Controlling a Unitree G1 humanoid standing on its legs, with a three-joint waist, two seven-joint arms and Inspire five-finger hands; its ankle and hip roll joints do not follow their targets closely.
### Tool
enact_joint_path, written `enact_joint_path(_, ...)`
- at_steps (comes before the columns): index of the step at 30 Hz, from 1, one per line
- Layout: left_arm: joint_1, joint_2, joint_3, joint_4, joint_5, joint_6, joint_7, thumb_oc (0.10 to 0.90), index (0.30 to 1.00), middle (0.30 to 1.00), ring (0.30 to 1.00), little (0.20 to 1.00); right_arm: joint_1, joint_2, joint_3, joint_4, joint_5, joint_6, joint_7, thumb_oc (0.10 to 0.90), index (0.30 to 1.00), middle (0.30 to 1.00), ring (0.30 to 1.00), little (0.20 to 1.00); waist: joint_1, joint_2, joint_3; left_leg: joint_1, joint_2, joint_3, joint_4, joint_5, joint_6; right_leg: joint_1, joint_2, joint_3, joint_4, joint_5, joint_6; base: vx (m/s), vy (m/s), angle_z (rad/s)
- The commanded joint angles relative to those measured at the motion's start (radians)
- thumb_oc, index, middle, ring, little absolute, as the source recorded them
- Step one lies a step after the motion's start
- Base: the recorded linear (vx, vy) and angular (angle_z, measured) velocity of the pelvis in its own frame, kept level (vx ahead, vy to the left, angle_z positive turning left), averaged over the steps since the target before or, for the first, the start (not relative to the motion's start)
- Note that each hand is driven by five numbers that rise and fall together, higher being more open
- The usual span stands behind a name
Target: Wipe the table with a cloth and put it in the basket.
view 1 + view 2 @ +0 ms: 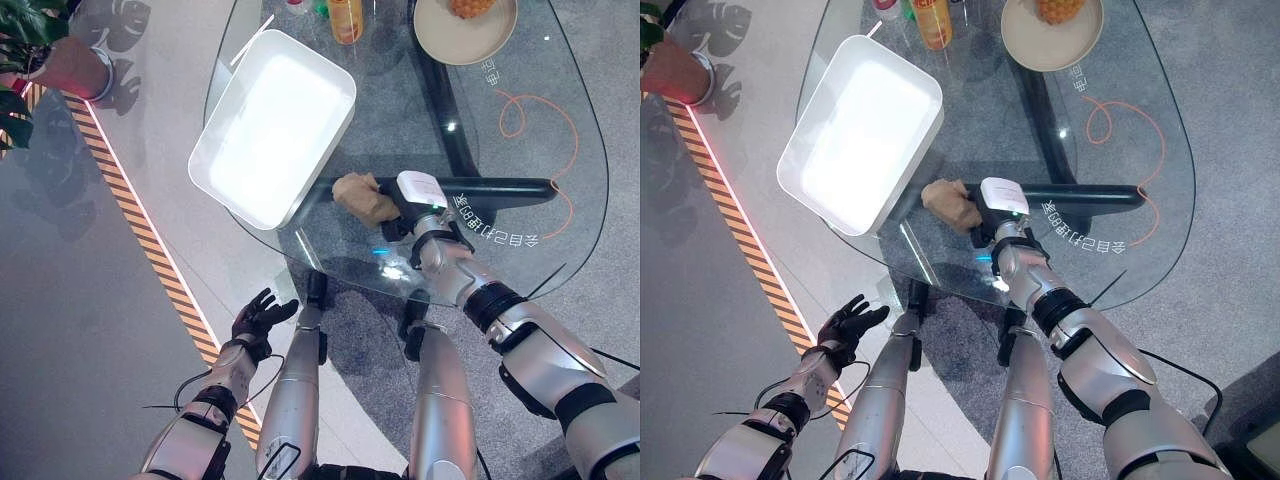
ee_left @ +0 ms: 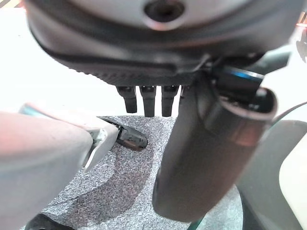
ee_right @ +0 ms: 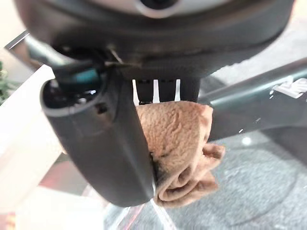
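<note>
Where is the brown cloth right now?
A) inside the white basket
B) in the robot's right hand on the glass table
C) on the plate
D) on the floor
B: the right hand grips the brown cloth on the glass table, beside the white basket.

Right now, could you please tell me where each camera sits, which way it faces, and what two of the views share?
Left eye view: on the head, looking down at the glass table, white basket and both arms.
Right eye view: beside it, same scene; right robot hand holds the brown cloth.
Left wrist view: along the open left robot hand toward grey floor.
Right wrist view: along its robot hand, thumb against the cloth.
Shared: cloth, right robot hand.
</note>
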Motion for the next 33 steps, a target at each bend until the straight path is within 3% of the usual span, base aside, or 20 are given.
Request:
enact_joint_path(1, 0.004, 0.016, -0.005, -0.004, 0.028, -0.011, 0.004, 0.800, 0.900, 0.900, 0.900, 0.900, -0.042, 0.062, 0.019, -0.124, -0.029, -0.131, 0.034, 0.100, 0.300, 0.300, 0.300, 0.200, 0.012, -0.007, -0.018, -0.003, -0.123, 0.066, 0.099, -0.104, 0.102, 0.044, 0.052, -0.020, -0.192, 0.128, 0.000, 0.00, 0.000, 0.00)
enact_joint_path(11, -0.002, 0.022, -0.004, 0.003, 0.031, -0.002, -0.003, 0.800, 0.900, 0.900, 0.900, 0.900, -0.042, 0.055, 0.047, -0.131, -0.008, -0.198, 0.160, 0.100, 0.300, 0.300, 0.300, 0.200, 0.015, -0.005, -0.018, -0.003, -0.126, 0.062, 0.102, -0.101, 0.103, 0.042, 0.046, -0.021, -0.187, 0.129, 0.000, 0.00, 0.000, 0.00)
enact_joint_path(21, -0.008, 0.024, -0.007, 0.007, 0.030, 0.008, -0.008, 0.800, 0.900, 0.900, 0.900, 0.900, -0.042, 0.040, 0.047, -0.097, -0.002, -0.184, 0.191, 0.100, 0.300, 0.300, 0.300, 0.200, 0.016, -0.006, -0.018, -0.001, -0.126, 0.058, 0.100, -0.098, 0.104, 0.042, 0.046, -0.019, -0.190, 0.133, 0.001, 0.00, -0.002, 0.00)
enact_joint_path(29, -0.015, 0.038, -0.010, 0.016, 0.025, 0.013, -0.018, 0.800, 0.900, 0.900, 0.900, 0.900, -0.057, 0.006, 0.009, -0.011, 0.000, -0.159, 0.060, 0.100, 0.300, 0.300, 0.300, 0.200, 0.019, -0.007, -0.018, -0.011, -0.123, 0.058, 0.111, -0.102, 0.108, 0.035, 0.044, -0.022, -0.180, 0.136, 0.003, 0.01, -0.012, 0.04)
enact_joint_path(33, -0.015, 0.037, -0.016, 0.018, 0.012, 0.009, -0.014, 0.800, 0.900, 0.900, 0.900, 0.900, -0.076, -0.019, -0.038, 0.027, 0.018, -0.096, -0.122, 0.100, 0.300, 0.300, 0.300, 0.200, 0.017, -0.004, -0.018, -0.018, -0.122, 0.059, 0.120, -0.106, 0.113, 0.025, 0.046, -0.019, -0.170, 0.138, 0.004, 0.00, 0.000, 0.00)
